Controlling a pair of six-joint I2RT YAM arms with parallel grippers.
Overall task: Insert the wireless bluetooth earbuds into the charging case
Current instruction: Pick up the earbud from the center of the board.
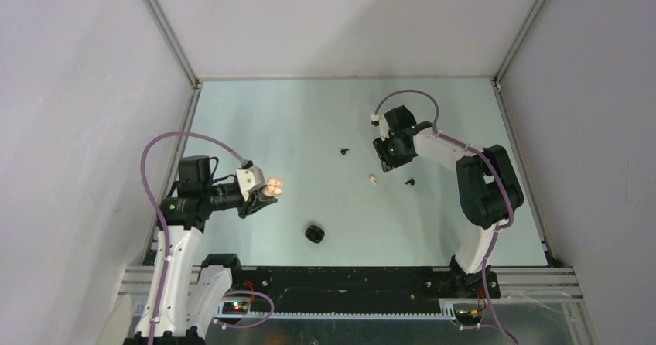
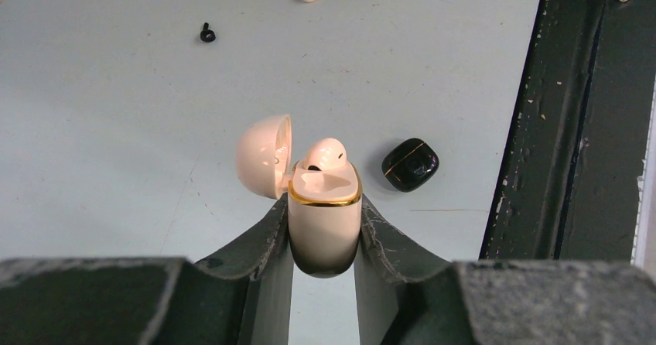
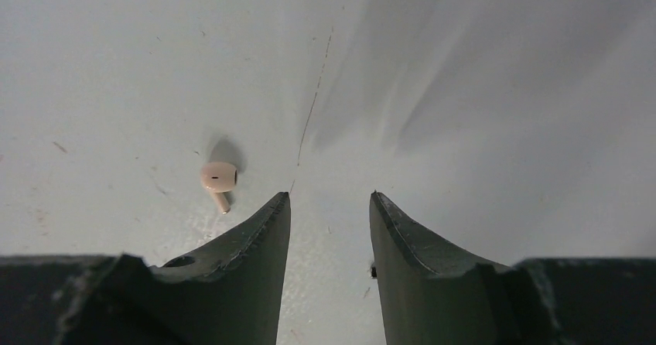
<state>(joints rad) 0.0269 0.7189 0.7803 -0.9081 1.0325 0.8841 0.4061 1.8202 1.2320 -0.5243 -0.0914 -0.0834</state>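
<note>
Earbuds, four counted, two cream and two black.

Item 1: seated cream earbud (image 2: 323, 155), stem down in one well of the cream charging case (image 2: 325, 240). The lid (image 2: 263, 157) is hinged open to the side, and the well beside the bud looks vacant.

Item 2: loose cream earbud (image 3: 219, 179), lying on the surface (image 3: 480, 66) just beside my right claw (image 3: 329, 198). It sits outside one finger, not between the two.

Items 3 and 4: one black earbud (image 1: 345, 152) and a second black earbud (image 1: 410, 182), on the surface either side of the right claw. Both are well apart from the black charging case (image 1: 314, 233), which lies shut nearer the arm bases.

Left claw (image 2: 325, 210): narrow, clamped on the lower body of the cream charging case, holding it up off the surface with its mouth exposed.

Right claw: jaws parted, nothing between them, pointed down at bare surface.

Step in hand, as I judge it: fetching the loose cream earbud to complete the cream pair.

Next move calls for a sideways shift to straddle the bud, a descent, and a gentle close on its head. I would then carry it across and enter it stem-first into the vacant well. So small a piece could skid away or twist in the grip.
</note>
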